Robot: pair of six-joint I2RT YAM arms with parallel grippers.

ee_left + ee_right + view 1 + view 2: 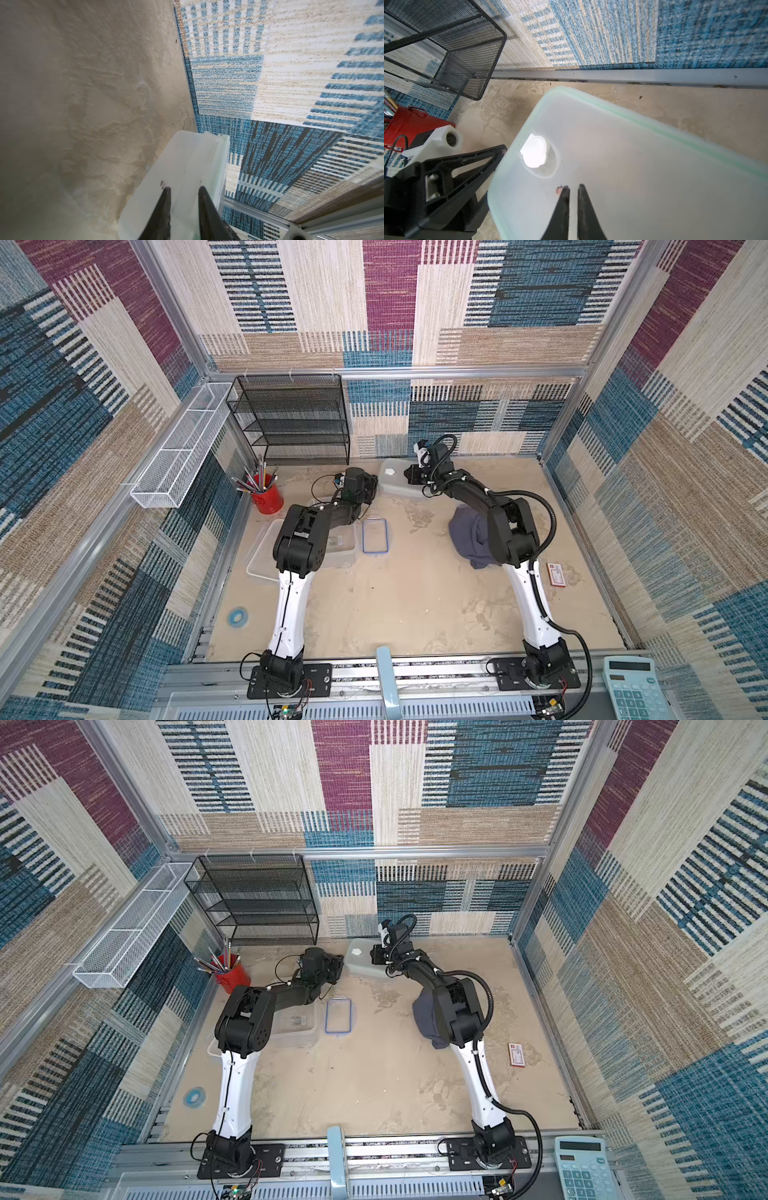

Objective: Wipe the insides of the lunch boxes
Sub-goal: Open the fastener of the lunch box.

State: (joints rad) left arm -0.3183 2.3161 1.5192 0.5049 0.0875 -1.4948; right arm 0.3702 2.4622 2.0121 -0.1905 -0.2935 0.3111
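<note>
Right jaws are seen all but pressed together, their tips lowered over the whitish lid of the green-rimmed lunch box (633, 166), just short of the round white valve (534, 153). Nothing is seen held between them. Left jaws are set astride a raised ridge at the same box's short end in the left wrist view, with a gap between the two fingers (164, 207). Whether that ridge is actually gripped cannot be told.

The green-rimmed lunch box (392, 483) is found lidded at the back of the sandy surface (395, 605), close to the rear wall, in both top views. An open lunch box (343, 551) is partly covered by the left arm (297, 543), and a blue-rimmed lid (375, 536) is laid flat just beside it. A grey-blue cloth (467, 539) is bunched under the right arm (509, 531). A red cup of pencils (268, 497) is stood near the black mesh shelf (291, 423).
</note>
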